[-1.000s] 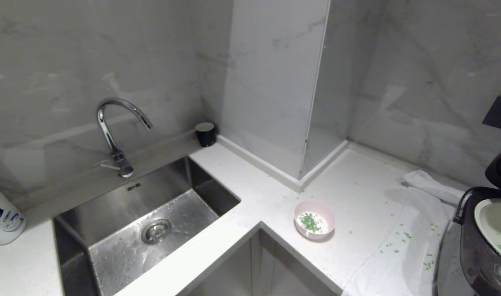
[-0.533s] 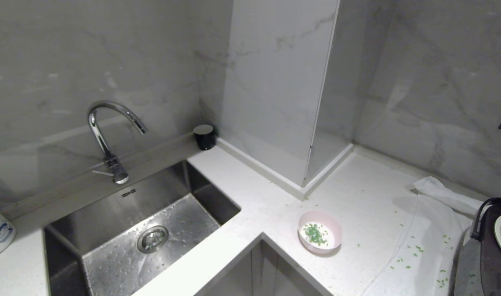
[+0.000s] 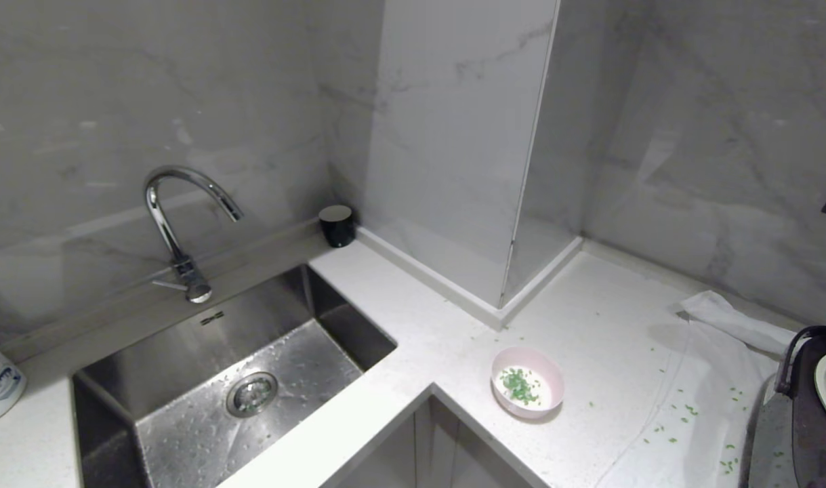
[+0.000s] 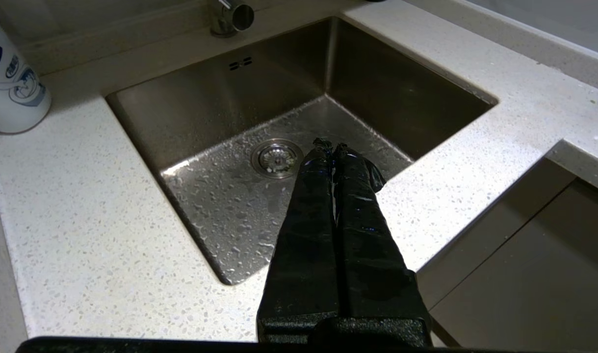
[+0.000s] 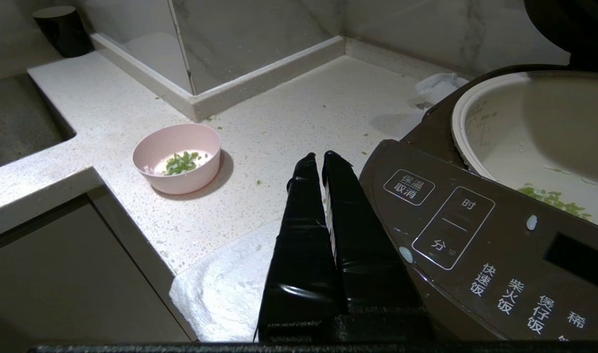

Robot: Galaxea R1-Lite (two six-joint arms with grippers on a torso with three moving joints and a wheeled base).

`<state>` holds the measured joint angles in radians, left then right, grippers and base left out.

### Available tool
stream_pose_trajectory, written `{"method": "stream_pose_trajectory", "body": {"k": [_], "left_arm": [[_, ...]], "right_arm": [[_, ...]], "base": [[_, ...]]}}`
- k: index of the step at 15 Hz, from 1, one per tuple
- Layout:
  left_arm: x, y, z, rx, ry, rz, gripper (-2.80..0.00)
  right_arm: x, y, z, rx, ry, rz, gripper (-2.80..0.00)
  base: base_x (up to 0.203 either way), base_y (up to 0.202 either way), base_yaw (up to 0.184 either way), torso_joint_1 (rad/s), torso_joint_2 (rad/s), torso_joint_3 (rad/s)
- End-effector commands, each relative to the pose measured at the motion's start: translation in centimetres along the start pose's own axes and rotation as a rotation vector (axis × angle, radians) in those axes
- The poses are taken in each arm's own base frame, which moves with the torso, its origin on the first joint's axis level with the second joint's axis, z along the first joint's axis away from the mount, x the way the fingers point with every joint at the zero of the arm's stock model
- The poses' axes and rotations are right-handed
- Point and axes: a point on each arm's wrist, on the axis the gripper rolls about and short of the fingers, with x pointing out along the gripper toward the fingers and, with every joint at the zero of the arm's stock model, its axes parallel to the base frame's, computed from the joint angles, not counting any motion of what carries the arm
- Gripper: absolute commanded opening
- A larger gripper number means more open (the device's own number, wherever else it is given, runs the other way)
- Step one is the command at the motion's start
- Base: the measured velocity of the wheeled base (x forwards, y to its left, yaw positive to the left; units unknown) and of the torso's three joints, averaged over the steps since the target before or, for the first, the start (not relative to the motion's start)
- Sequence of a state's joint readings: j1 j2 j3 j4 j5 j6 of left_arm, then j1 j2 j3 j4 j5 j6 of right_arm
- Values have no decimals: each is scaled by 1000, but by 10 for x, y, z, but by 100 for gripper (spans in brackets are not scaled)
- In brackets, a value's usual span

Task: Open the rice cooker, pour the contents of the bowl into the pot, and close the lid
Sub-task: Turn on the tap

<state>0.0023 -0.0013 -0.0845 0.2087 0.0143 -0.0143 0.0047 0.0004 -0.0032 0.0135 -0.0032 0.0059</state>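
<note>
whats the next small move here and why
Probably open the left tool's fingers. The rice cooker already stands open, its pot exposed, while the bowl still holds green bits on the counter. Both tools are shut and empty, and the left tool hangs over the sink.

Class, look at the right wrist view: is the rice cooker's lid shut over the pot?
No: the rice cooker stands open, with the off-white pot exposed and green bits lying inside it.
</note>
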Motion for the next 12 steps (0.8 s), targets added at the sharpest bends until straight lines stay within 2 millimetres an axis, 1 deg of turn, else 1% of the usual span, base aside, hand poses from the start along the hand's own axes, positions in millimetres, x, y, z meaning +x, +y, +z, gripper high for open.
{"method": "stream_pose_trajectory", "body": {"k": [1,2,4,6,7,8,10,12], "left_arm": [[0,0,0,-1,-1,6,-280],[-2,0,4,3,-17,15,-280],[-10,0,27,0,-78,22,-280],[-4,0,53,1,-31,22,-280],[3,-1,65,1,-3,21,-280],[15,-1,80,1,29,21,-280],[45,-2,105,-1,79,24,-280],[86,-2,126,-14,140,27,-280]], "right_arm": [[0,0,0,0,0,0,-280],[0,0,0,0,0,0,-280],[0,0,0,0,0,0,-280],[0,0,0,0,0,0,-280],[0,0,0,0,0,1,-280],[0,0,0,0,0,0,-280],[0,0,0,0,0,0,-280],[0,0,0,0,0,0,-280]], "base": [[0,0,0,0,0,0],[0,0,0,0,0,0],[0,0,0,0,0,0],[0,0,0,0,0,0],[0,0,0,0,0,0],[0,0,0,0,0,0],[0,0,0,0,0,0],[0,0,0,0,0,0]]}}
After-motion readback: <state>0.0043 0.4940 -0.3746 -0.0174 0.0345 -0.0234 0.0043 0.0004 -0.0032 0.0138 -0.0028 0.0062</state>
